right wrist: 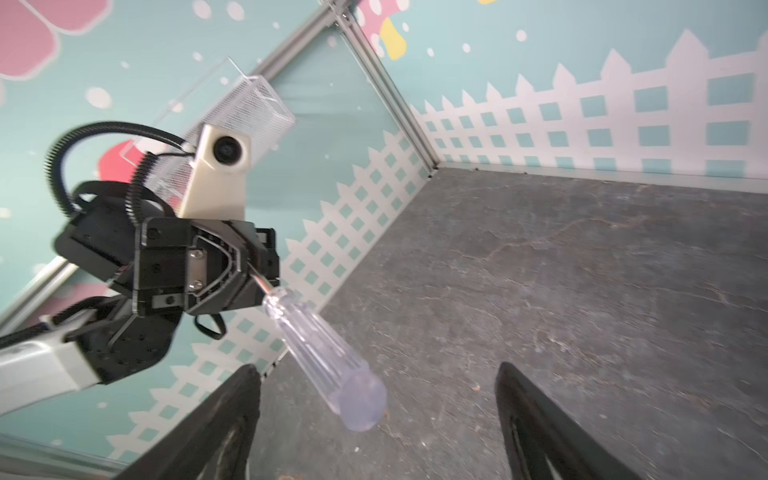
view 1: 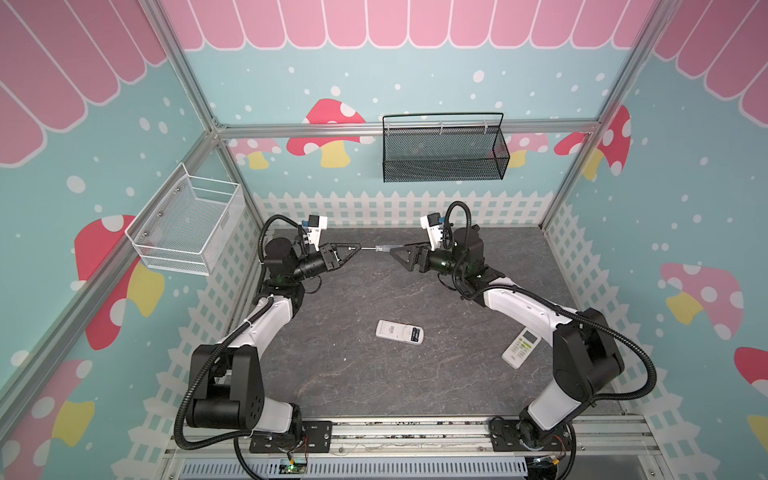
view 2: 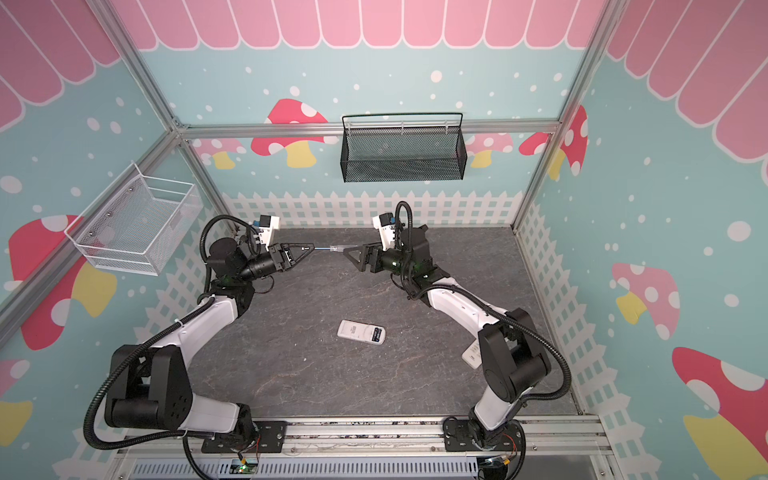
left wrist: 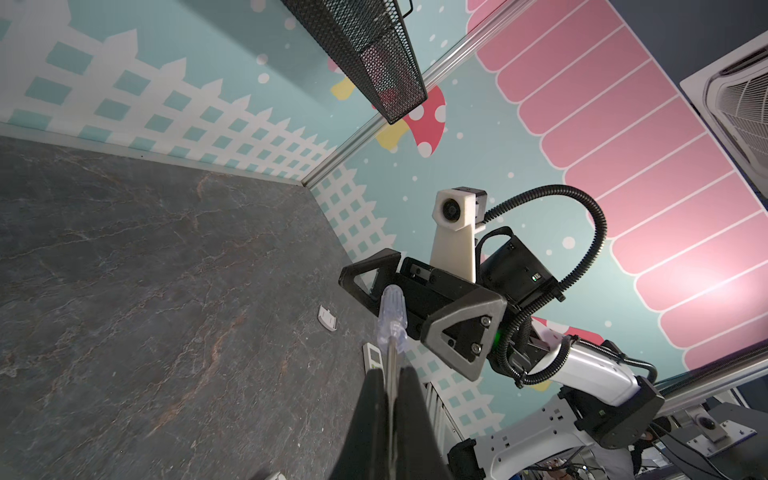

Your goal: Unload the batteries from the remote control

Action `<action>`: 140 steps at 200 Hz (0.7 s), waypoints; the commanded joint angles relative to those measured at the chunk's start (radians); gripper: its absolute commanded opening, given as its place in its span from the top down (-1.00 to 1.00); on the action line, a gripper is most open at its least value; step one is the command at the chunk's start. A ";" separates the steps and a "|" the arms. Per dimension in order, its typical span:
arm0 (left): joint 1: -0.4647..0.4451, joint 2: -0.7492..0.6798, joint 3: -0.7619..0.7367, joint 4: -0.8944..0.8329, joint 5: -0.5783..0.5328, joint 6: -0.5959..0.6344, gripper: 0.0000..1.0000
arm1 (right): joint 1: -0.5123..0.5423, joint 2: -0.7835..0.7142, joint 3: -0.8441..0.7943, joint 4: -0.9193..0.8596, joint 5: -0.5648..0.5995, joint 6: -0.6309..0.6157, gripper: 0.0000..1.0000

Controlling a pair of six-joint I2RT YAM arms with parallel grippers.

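A white remote control (view 1: 400, 331) (view 2: 360, 331) lies back-up mid-table, with a dark patch at its right end. The batteries are in view there. High over the back of the table, my left gripper (view 1: 358, 248) (view 2: 311, 248) (left wrist: 390, 374) is shut on the metal shaft of a clear-handled screwdriver (view 1: 376, 249) (view 2: 332, 249) (left wrist: 392, 311) (right wrist: 316, 340). The handle points at my right gripper (view 1: 397, 258) (view 2: 349, 257) (right wrist: 376, 370), which is open. Its fingers stand wide on either side of the handle's end and do not touch it.
A second remote (view 1: 521, 347) (left wrist: 372, 356) lies face-up by the right arm. A small white cover piece (left wrist: 327, 318) lies on the table. A black mesh basket (view 1: 444, 149) hangs on the back wall and a white wire basket (view 1: 187, 224) on the left wall.
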 commanded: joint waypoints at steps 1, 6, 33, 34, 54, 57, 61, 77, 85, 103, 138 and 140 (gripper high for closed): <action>-0.013 -0.009 -0.018 0.051 0.026 0.019 1.00 | -0.001 0.044 0.028 0.178 -0.160 0.123 -0.62; -0.016 -0.008 -0.018 0.043 0.026 0.024 1.00 | 0.000 0.062 0.042 0.185 -0.180 0.131 -0.55; -0.028 -0.001 -0.012 0.072 0.035 0.001 1.00 | 0.001 0.144 0.085 0.253 -0.264 0.216 -0.28; -0.028 -0.002 -0.012 0.074 0.035 0.001 1.00 | 0.001 0.145 0.084 0.260 -0.266 0.219 -0.28; -0.036 0.002 -0.010 0.077 0.033 -0.002 1.00 | 0.004 0.172 0.087 0.336 -0.282 0.259 -0.27; -0.038 0.001 -0.010 0.077 0.033 -0.005 1.00 | 0.005 0.177 0.090 0.336 -0.284 0.261 -0.27; -0.039 0.000 -0.008 0.078 0.034 -0.010 1.00 | 0.005 0.179 0.095 0.337 -0.287 0.263 -0.27; -0.045 0.000 -0.012 0.087 0.037 -0.026 1.00 | 0.012 0.188 0.105 0.364 -0.310 0.278 -0.25; -0.046 0.003 -0.017 0.086 0.032 -0.021 1.00 | 0.016 0.188 0.107 0.375 -0.316 0.273 -0.22; -0.051 0.008 -0.013 0.063 0.029 0.004 1.00 | 0.024 0.196 0.116 0.374 -0.316 0.261 -0.08; -0.052 0.016 0.006 0.073 0.032 -0.017 1.00 | 0.040 0.217 0.136 0.385 -0.351 0.269 0.04; -0.053 0.017 0.006 0.074 0.030 -0.016 1.00 | 0.041 0.218 0.138 0.384 -0.352 0.267 0.06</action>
